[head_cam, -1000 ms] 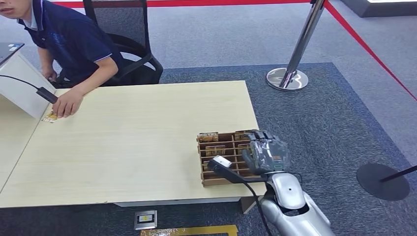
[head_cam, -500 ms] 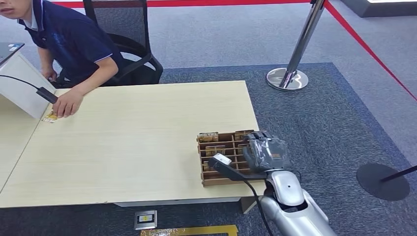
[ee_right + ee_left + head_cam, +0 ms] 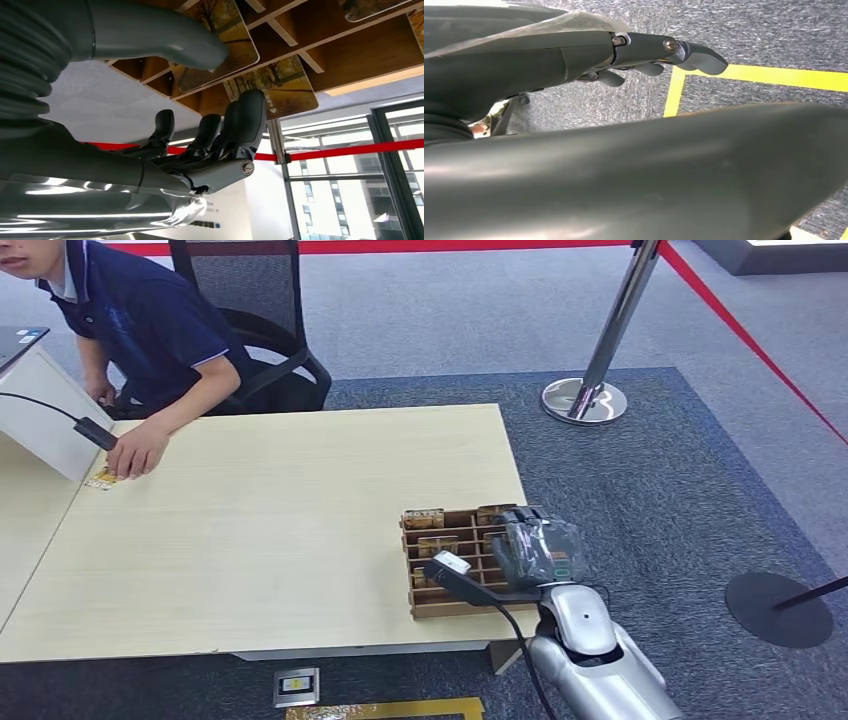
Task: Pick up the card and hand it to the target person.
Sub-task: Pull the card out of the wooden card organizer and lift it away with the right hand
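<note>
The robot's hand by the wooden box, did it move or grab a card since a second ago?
The right hand slid a little to the left over the wooden card rack, its wrist following. In the right wrist view, thumb and fingers sit on either side of a card, with no grip showing yet. The table, the person's hand and the left hand stayed put.

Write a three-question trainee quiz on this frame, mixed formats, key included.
1. True or false: the right hand is over the wooden card rack.
2. Where is the person's hand? A) on the rack B) on the table, at its far left corner C) on the chair
3. Fill in: in the right wrist view, the fingertips are at a ___ standing in the rack.

Key: 1 true; 2 B; 3 card.
</note>
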You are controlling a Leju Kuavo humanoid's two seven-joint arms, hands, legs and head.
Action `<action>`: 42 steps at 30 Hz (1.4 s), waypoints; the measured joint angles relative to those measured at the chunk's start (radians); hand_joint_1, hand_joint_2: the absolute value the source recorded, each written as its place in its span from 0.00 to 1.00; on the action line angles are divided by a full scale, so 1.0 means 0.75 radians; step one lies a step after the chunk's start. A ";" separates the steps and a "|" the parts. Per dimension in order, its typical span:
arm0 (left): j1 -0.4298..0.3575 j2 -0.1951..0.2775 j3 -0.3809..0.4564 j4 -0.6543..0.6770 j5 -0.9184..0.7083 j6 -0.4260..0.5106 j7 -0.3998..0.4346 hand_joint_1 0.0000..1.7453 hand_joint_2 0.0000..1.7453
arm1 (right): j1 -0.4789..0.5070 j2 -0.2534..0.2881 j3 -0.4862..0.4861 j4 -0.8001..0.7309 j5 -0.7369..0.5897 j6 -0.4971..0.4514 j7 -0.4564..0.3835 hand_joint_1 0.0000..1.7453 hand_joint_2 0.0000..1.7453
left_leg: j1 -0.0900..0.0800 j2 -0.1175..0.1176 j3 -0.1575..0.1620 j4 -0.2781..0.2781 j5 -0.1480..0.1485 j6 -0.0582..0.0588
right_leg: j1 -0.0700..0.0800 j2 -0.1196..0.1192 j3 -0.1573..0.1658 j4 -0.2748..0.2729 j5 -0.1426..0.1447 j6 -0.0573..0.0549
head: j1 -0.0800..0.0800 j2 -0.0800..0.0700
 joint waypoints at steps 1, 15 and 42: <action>0.000 0.000 0.000 0.000 0.001 0.001 0.000 0.00 0.00 | -0.002 0.000 0.000 0.006 -0.002 -0.003 -0.002 0.48 1.00 | 0.000 0.000 0.000 0.000 0.000 0.000 | 0.000 0.000 0.000 0.000 0.000 0.000 | 0.000 0.000; 0.002 0.000 0.004 0.006 0.015 0.014 -0.004 0.00 0.00 | -0.046 0.000 0.001 0.102 -0.035 -0.048 -0.020 0.62 1.00 | 0.000 0.000 0.000 0.000 0.000 0.000 | 0.000 0.000 0.000 0.000 0.000 0.000 | 0.000 0.000; 0.010 -0.001 0.012 0.006 0.039 0.024 -0.012 0.00 0.00 | 0.021 -0.095 0.079 -0.279 -0.085 -0.048 -0.040 1.00 1.00 | 0.000 0.000 0.000 0.000 0.001 0.000 | 0.000 0.000 0.000 0.000 0.001 0.000 | 0.000 0.000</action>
